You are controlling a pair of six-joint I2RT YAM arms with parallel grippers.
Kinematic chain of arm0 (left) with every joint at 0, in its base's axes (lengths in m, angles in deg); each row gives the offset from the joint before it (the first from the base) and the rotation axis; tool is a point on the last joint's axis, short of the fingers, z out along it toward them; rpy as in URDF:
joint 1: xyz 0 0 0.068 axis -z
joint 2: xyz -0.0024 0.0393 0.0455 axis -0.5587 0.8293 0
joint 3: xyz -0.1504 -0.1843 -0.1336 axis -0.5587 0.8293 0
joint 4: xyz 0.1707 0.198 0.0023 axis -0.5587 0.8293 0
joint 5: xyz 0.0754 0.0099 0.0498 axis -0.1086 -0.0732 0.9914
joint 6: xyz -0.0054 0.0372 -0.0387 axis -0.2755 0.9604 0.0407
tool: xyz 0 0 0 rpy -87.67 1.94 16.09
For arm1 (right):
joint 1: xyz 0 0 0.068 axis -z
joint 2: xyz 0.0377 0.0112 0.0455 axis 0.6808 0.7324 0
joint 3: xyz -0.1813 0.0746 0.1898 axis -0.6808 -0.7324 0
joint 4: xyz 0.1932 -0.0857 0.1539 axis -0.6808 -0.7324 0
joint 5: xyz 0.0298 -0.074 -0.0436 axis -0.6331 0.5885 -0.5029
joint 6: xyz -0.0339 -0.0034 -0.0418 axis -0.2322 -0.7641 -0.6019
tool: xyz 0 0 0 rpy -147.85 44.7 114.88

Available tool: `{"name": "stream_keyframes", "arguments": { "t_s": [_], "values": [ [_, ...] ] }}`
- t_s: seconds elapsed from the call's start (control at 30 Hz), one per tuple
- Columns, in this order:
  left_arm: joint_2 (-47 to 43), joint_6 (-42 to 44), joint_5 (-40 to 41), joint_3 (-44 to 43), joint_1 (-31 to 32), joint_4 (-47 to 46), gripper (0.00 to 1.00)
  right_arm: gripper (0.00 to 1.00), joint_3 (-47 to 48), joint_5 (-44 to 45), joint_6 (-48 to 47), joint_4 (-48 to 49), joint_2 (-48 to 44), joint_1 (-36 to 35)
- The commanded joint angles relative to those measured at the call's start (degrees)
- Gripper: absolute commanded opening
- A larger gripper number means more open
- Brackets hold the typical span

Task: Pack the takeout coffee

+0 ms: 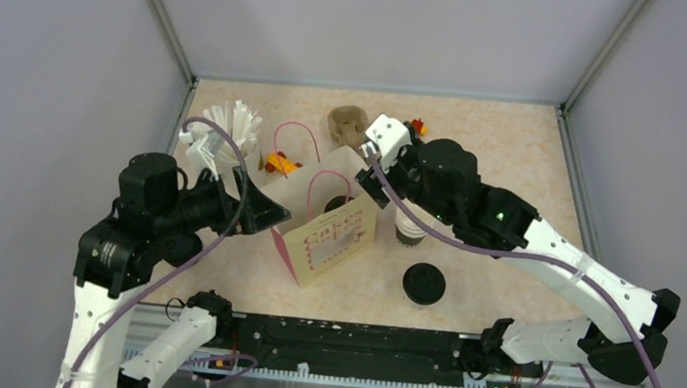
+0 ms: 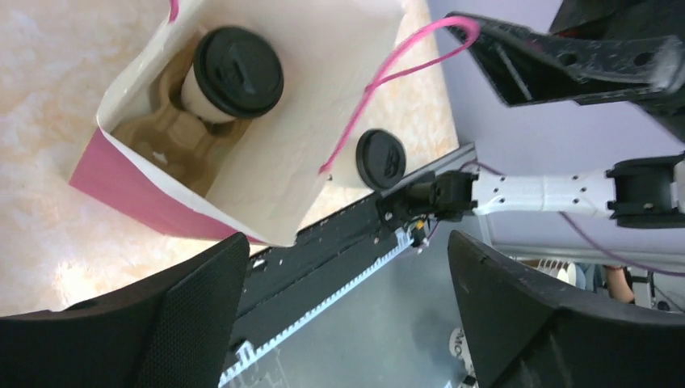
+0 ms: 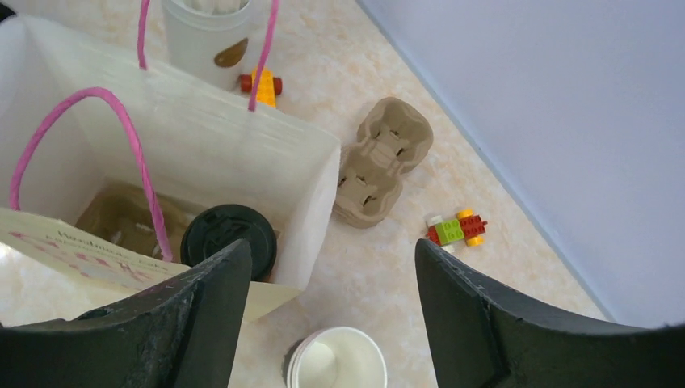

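A white and pink paper bag (image 1: pixel 328 235) stands open mid-table. Inside it a coffee cup with a black lid (image 1: pixel 337 203) sits in a pulp tray (image 2: pixel 165 133); it shows in the left wrist view (image 2: pixel 238 71) and the right wrist view (image 3: pixel 228 238). A second cup (image 1: pixel 409 231) stands open, without a lid, on the table right of the bag (image 3: pixel 338 360). A cup with a black lid (image 1: pixel 423 283) stands near the front edge (image 2: pixel 381 158). My left gripper (image 1: pixel 267 210) is open and empty at the bag's left side. My right gripper (image 1: pixel 381 181) is open and empty above the open cup and the bag's right edge.
A white cup of white sticks (image 1: pixel 231 136) stands behind the bag on the left. A spare brown pulp tray (image 1: pixel 348 123) lies at the back (image 3: pixel 384 158). Small brick toys lie near the bag (image 1: pixel 278 162) and at the back (image 1: pixel 418 125). Walls enclose three sides.
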Motion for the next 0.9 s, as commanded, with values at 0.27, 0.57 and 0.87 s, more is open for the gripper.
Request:
{"name": "stream_keyframes", "arguments": {
  "t_s": [0.27, 0.57, 0.87],
  "values": [
    [0.2, 7.3, 17.6, -15.2, 0.2, 0.4, 0.99, 0.95, 1.3, 13.6, 36.3, -8.4, -8.2, 0.5],
    [10.3, 14.5, 2.3, -26.8, 0.4, 7.3, 0.99, 0.97, 1.6, 15.5, 64.9, -36.7, -12.0, 0.5],
    [12.3, 15.5, -1.1, -21.2, 0.4, 3.8, 0.93, 0.98, -12.4, 12.2, 87.6, -47.1, -27.7, 0.6]
  ]
}}
